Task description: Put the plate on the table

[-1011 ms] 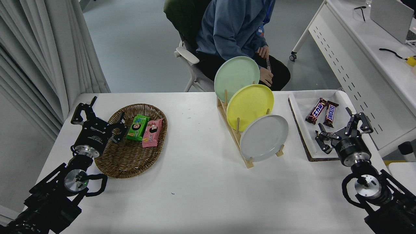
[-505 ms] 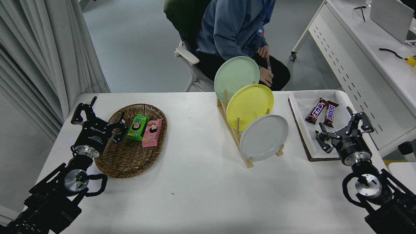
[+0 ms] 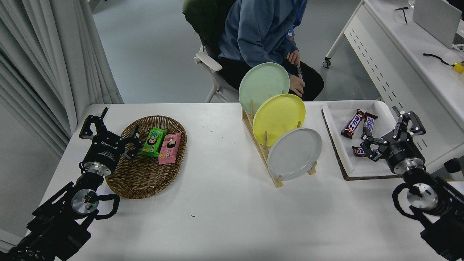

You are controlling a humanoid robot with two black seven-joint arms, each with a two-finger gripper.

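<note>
The pale grey plate (image 3: 294,153) stands on edge in the front slot of a wooden rack (image 3: 261,148) on the white table (image 3: 224,210). A yellow plate (image 3: 279,117) and a mint green plate (image 3: 264,87) stand behind it in the same rack. My right gripper (image 3: 393,132) is open and empty, above the white tray at the right, well to the right of the grey plate. My left gripper (image 3: 108,128) is open and empty, parked at the left over the rim of the wicker basket.
A wicker basket (image 3: 146,157) holds a green and a pink snack pack. A white tray (image 3: 348,145) holds chocolate bars (image 3: 359,123). A person in a blue top (image 3: 261,32) sits at the far side. A white desk (image 3: 409,58) stands at the right.
My right gripper has risen a little, over the tray's right part. A third bar lying in the tray has come into sight. The left arm and plates have not moved.
</note>
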